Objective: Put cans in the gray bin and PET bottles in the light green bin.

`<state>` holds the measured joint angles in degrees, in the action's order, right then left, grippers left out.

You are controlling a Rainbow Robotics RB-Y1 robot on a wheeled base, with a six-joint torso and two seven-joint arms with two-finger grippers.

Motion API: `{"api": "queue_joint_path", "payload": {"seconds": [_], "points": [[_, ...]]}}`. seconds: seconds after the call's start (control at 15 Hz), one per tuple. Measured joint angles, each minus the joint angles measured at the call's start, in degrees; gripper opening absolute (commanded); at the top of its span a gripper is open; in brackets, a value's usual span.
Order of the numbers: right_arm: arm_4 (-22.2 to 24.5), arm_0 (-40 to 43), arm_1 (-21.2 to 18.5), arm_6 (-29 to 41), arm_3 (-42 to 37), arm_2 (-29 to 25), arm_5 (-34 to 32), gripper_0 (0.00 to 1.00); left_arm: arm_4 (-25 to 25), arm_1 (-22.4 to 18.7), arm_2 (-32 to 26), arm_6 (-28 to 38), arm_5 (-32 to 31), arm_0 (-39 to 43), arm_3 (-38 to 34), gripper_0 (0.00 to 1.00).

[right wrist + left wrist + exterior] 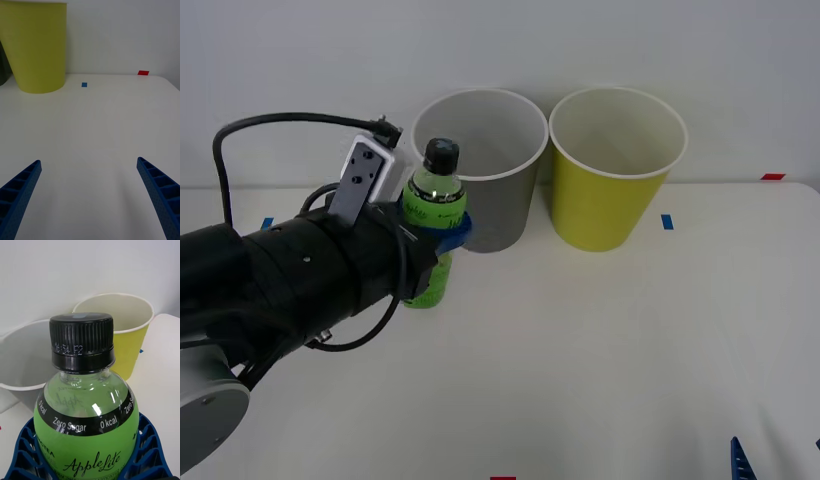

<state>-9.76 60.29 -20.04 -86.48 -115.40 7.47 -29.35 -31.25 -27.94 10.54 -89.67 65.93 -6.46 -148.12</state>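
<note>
Front view: left gripper (442, 238) fingers pinching upright PET bottle (434, 205), just beside gray bin (498, 218) | light green bin (605, 205) farther right | right gripper (89, 195) fingers spread over table (101, 123)

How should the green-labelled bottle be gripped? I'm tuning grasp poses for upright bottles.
Around the labelled body of the bottle, below the shoulder, coming in level from the side: it is upright, round and straight-walled there. The left gripper already clasps it so.

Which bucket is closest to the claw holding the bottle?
The gray bin. It stands right behind the bottle in the left claw; the light green bin is farther right.
</note>
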Motion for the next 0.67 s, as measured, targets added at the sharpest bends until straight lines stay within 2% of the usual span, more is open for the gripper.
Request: {"api": "queue_joint_path", "payload": {"seconds": [0.2, 0.47, 0.67], "points": [[0.00, 0.00, 0.00, 0.00, 0.00, 0.00, 0.00, 0.88, -0.40, 1.88, -2.55, 5.46, 10.56, -8.34, -1.59, 0.00], [0.00, 0.00, 0.00, 0.00, 0.00, 0.00, 0.00, 0.88, -0.68, 5.88, -6.51, 7.44, 22.03, -20.36, -1.42, 0.00], [0.00, 0.00, 0.00, 0.00, 0.00, 0.00, 0.00, 0.88, -0.43, 8.92, -7.40, 7.66, 23.42, -28.36, 3.20, 0.00]]}}
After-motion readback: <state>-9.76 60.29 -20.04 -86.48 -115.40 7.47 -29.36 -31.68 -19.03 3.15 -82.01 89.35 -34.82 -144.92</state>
